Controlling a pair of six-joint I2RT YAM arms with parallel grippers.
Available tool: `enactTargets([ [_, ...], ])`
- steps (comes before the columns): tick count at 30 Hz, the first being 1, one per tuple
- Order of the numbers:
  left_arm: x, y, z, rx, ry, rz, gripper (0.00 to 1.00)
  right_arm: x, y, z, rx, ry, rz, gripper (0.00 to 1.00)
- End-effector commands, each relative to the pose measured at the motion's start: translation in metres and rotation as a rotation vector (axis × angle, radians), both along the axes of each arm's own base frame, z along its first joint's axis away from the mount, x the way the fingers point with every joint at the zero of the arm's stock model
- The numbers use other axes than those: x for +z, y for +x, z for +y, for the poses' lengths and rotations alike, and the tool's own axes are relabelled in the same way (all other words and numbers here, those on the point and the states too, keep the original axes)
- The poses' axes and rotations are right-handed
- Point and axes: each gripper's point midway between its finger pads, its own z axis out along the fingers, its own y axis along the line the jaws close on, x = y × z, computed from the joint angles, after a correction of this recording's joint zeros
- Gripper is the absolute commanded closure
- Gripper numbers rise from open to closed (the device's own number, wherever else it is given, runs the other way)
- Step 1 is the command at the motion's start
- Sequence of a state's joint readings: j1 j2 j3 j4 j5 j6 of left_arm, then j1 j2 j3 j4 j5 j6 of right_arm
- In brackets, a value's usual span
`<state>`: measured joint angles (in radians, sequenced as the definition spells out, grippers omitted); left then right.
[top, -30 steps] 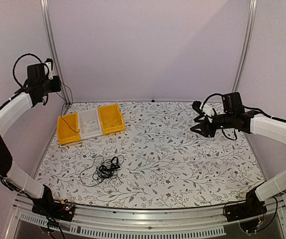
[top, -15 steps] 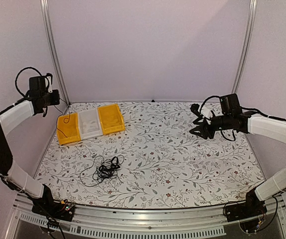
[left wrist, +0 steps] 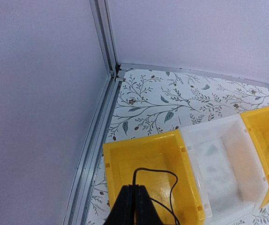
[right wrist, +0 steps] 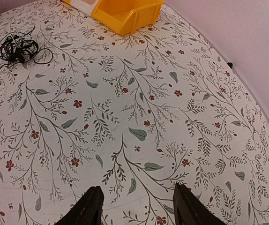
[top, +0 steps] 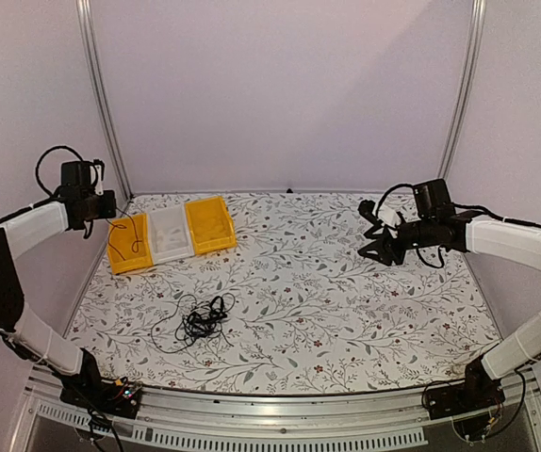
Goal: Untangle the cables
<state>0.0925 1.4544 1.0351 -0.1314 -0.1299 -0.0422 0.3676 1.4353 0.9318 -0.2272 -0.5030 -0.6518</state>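
A loose tangle of thin black cables (top: 201,320) lies on the floral table near the front left; it also shows far off in the right wrist view (right wrist: 16,48). My left gripper (left wrist: 134,188) is shut on one thin black cable (left wrist: 172,180) that loops down into the left yellow bin (left wrist: 120,161); in the top view the gripper (top: 101,209) hangs above that bin (top: 127,256). My right gripper (right wrist: 138,193) is open and empty, above bare table at the right (top: 384,247).
A clear bin (top: 170,235) and a second yellow bin (top: 210,224) stand beside the left yellow bin at the back left. Purple walls and metal frame posts (top: 101,94) close the back and sides.
My left gripper has come down toward the left yellow bin, with the cable in it. My right gripper has barely moved.
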Motion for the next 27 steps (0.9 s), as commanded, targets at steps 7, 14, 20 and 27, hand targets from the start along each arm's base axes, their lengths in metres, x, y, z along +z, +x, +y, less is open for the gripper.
enactTargets([
  [7,-0.042,0.014,-0.011,-0.048,-0.087,0.078,1.0,-0.012,-0.002,-0.002,0.006,-0.035,0.023,0.45],
  [14,-0.08,0.025,-0.016,-0.034,-0.154,0.178,1.0,-0.018,-0.003,-0.003,0.008,-0.047,0.032,0.44],
  [20,-0.095,0.029,-0.018,-0.036,-0.17,0.208,1.0,-0.023,-0.002,-0.003,0.011,-0.058,0.044,0.44],
  [27,-0.112,0.026,-0.014,0.003,-0.177,0.258,1.0,-0.025,-0.002,-0.004,0.011,-0.067,0.042,0.44],
])
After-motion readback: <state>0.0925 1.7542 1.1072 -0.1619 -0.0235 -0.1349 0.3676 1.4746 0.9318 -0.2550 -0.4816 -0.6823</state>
